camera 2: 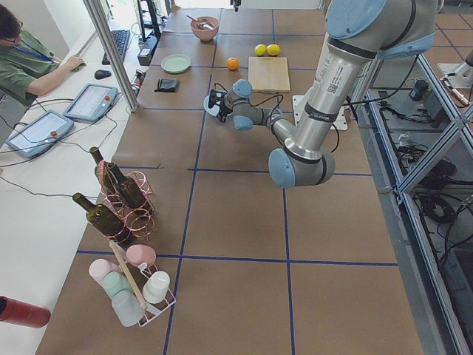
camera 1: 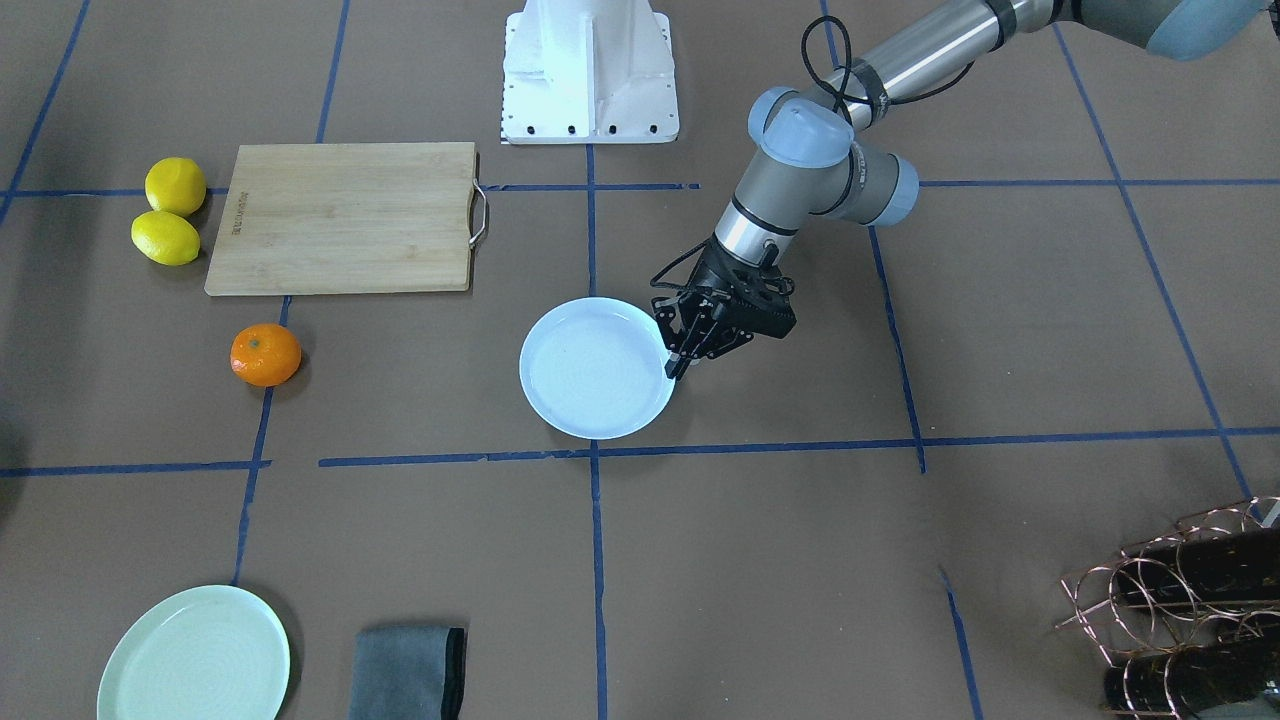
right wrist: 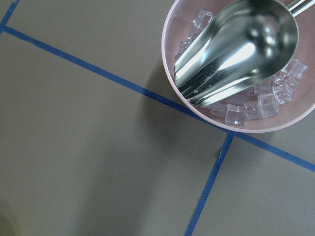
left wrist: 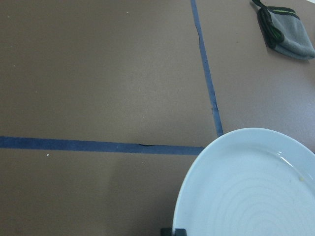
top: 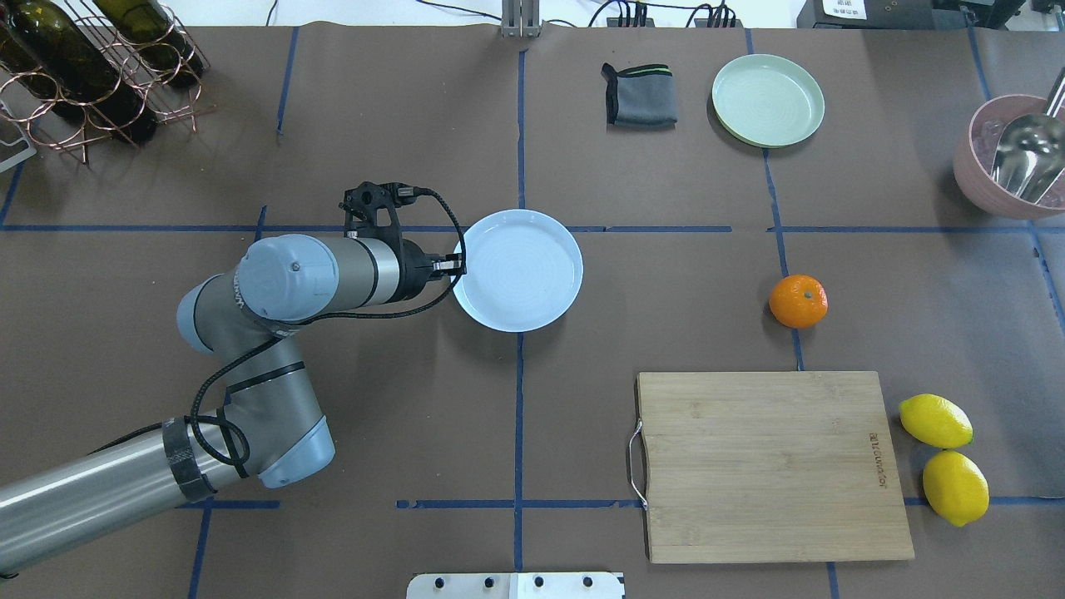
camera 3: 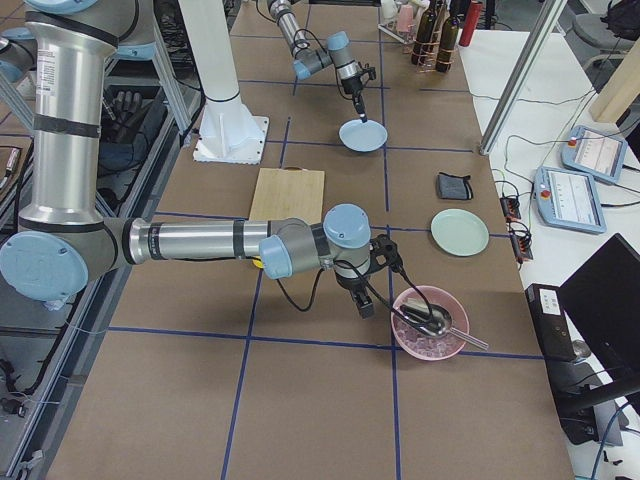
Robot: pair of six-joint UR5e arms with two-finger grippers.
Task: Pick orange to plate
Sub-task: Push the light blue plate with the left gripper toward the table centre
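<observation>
Progress nil, as far as could be judged. Found the orange [camera 1: 265,355] on the bare desk [camera 1: 800,550], sitting over a blue tape line [camera 1: 258,430], near a corner of the cutting board [top: 765,466] and well apart from the plate [camera 1: 590,385]. Saw nothing on the plate. Noted the left gripper [camera 1: 680,365] low at the plate's rim, on the side away from the fruit, fingers drawn close together and, to all appearance, pinched on that rim rather than on any fruit. Could not tell how the right gripper [camera 3: 362,303] stood: caught only in the side view, hovering just beside the pink bowl [top: 978,187], with no fingers showing in its own wrist view. Left to do, then, practically everything: reaching the orange, closing on it, carrying it across, setting it on the plate.
</observation>
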